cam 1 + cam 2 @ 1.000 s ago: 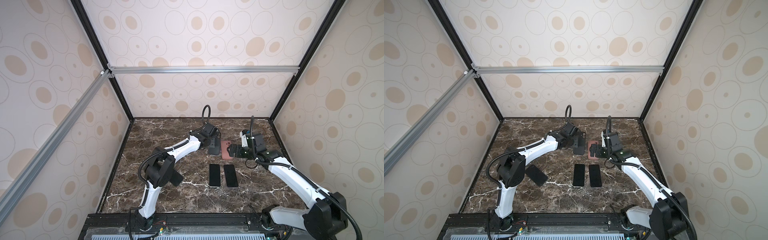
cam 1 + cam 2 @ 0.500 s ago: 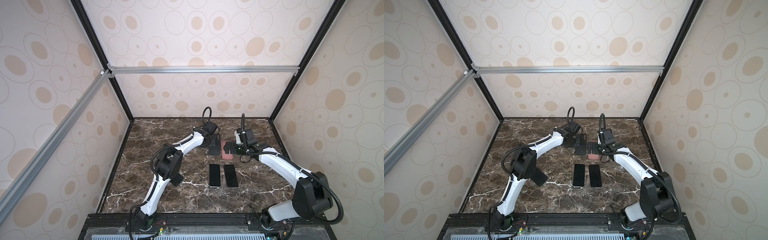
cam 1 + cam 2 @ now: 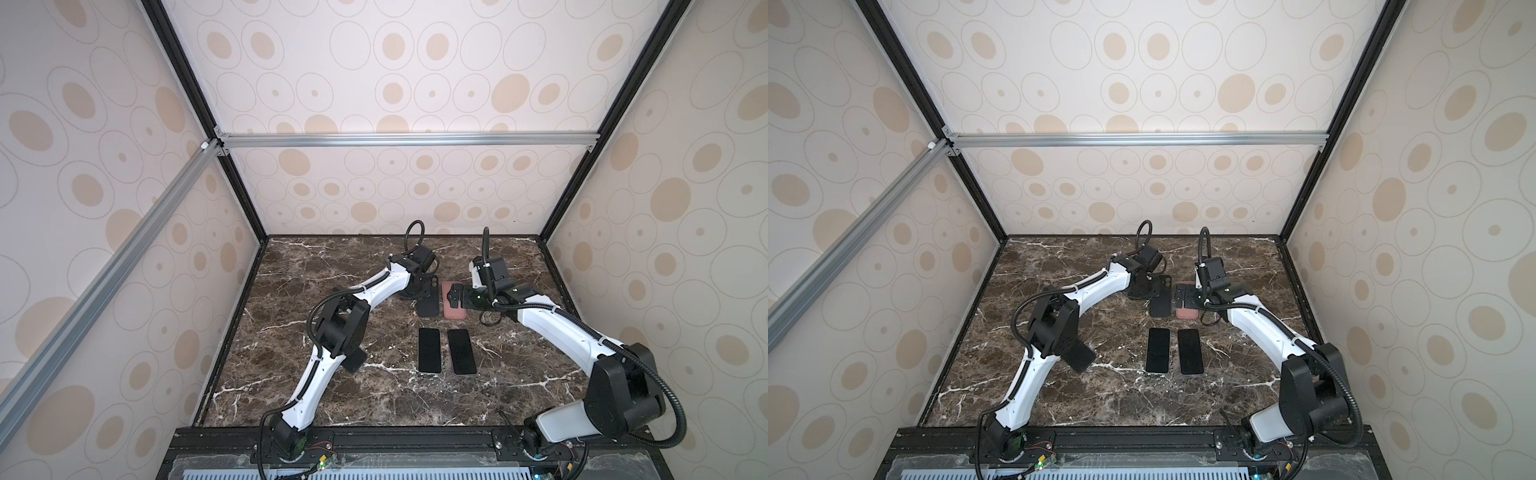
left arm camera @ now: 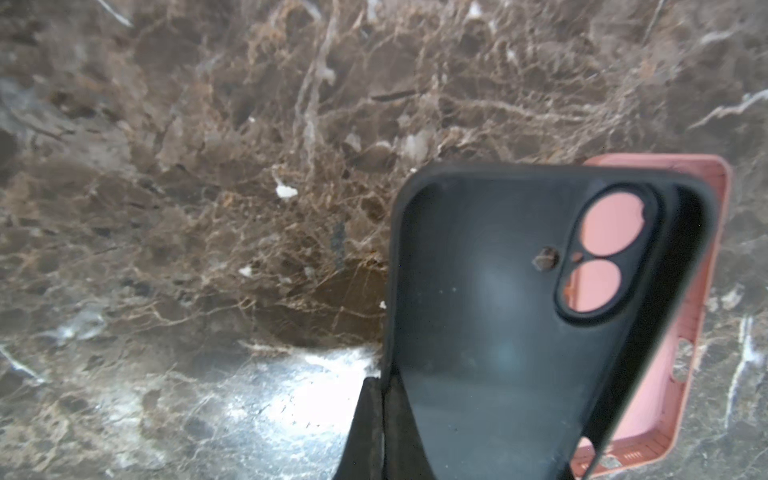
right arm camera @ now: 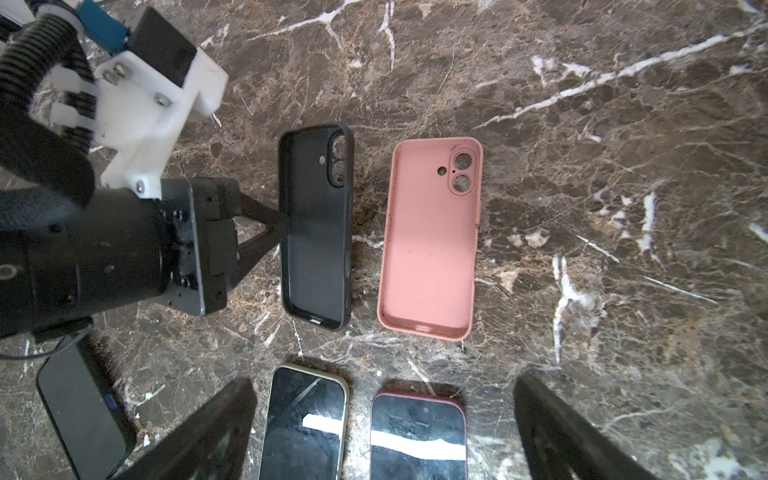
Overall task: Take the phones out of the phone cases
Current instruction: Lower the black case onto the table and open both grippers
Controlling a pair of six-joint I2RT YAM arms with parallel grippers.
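An empty black phone case (image 3: 427, 306) (image 5: 316, 232) lies at the back of the marble table, one long side lifted a little. My left gripper (image 3: 417, 291) (image 4: 380, 419) is shut on that side wall, as the right wrist view shows at the fingers (image 5: 270, 224). Beside it lies an empty pink case (image 3: 456, 313) (image 5: 432, 241) (image 4: 681, 374). Two bare phones (image 3: 429, 350) (image 3: 461, 351) lie face up nearer the front. My right gripper (image 3: 454, 297) (image 5: 382, 432) hangs open above the pink case, holding nothing.
A third dark phone (image 3: 1079, 356) (image 5: 81, 407) lies on the table (image 3: 519, 374) under the left arm's elbow; whether it sits in a case I cannot tell. Patterned walls close in the table on three sides.
The right gripper has moved back and left over the pink case, staying open. The left gripper keeps its hold on the black case while its elbow has swung right.
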